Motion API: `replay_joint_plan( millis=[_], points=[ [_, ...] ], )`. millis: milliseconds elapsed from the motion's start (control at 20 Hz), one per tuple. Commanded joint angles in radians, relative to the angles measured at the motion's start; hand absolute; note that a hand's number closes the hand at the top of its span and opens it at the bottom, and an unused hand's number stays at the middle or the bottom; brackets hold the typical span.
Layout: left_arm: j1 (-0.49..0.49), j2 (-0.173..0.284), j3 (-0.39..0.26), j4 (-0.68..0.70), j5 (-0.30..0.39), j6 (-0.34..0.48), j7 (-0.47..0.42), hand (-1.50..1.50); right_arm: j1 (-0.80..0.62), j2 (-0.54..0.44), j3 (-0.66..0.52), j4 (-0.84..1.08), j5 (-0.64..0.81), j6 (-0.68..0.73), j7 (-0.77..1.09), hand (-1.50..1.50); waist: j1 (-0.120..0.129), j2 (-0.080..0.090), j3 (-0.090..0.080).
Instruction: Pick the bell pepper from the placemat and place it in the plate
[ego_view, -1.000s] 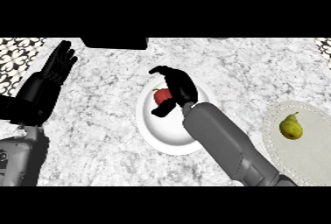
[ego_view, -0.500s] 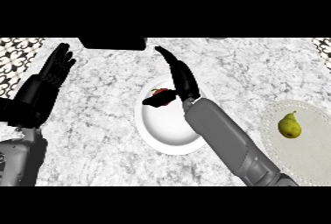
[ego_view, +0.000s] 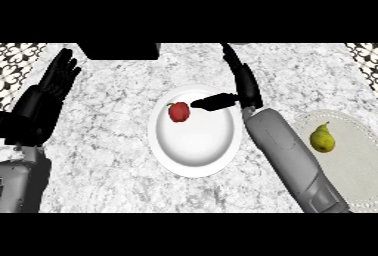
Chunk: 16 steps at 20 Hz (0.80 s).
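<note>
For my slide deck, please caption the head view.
Red bell pepper lies in the round white plate; open right hand beside it.

Red bell pepper (ego_view: 178, 112), white plate (ego_view: 193, 157), yellow-green pear (ego_view: 322, 139), pale cream placemat (ego_view: 359, 165), counter (ego_view: 111, 145) in grey-white marble pattern, black hands, grey forearms.

The bell pepper (ego_view: 178, 112) was set in the plate (ego_view: 193, 159); a pear (ego_view: 321, 139) was already right of the plate.
</note>
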Motion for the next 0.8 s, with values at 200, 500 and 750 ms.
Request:
replay_joint_plan(
  millis=[200,500,750],
  points=[
    [-0.047,0.015,0.013,0.009,0.001,-0.011,0.041,0.0,0.139,-0.197,-0.144,-0.03,-0.086,0.243,-0.171,-1.5,-0.005,0.002,0.0],
    [-0.027,-0.018,0.008,0.04,-0.027,0.004,-0.025,0.0,0.177,-0.324,-0.215,-0.034,-0.092,0.391,-0.191,-1.5,-0.005,0.0,0.0],
    [0.017,-0.005,0.017,-0.026,-0.004,-0.024,0.006,0.0,0.212,-0.431,-0.275,0.001,-0.103,0.533,-0.242,-1.5,-0.001,-0.001,0.0]
  ],
)
